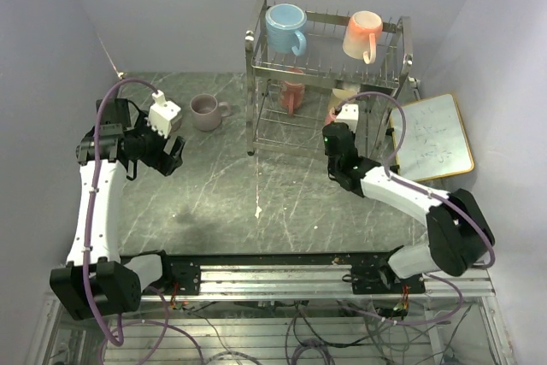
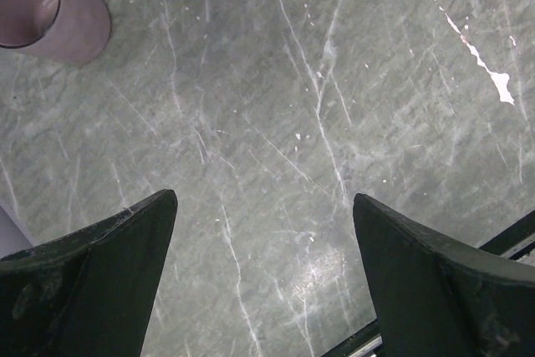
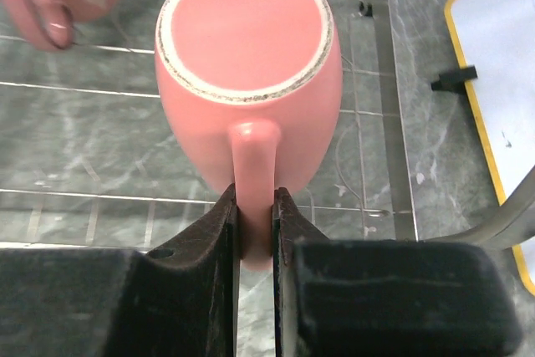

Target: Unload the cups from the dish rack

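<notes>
Your right arm reaches far into the lower tier of the chrome wire dish rack (image 1: pixel 250 91). The right gripper (image 3: pixel 255 202) has its black fingers (image 3: pixel 219 232) clamped on the handle of a glossy salmon mug (image 3: pixel 247 31), whose unglazed base ring faces the wrist camera. Your left arm bends over the marbled grey table (image 1: pixel 256 185). The left gripper (image 2: pixel 263 206) is spread wide, near a mauve mug (image 1: pixel 205 111).

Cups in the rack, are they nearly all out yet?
Not yet. At least one purple cup already sits on the table. The right gripper is shut on the handle of a pink cup inside the dish rack. A blue cup and a peach cup wait on top, with at least two more below. The left gripper is open and empty.
</notes>
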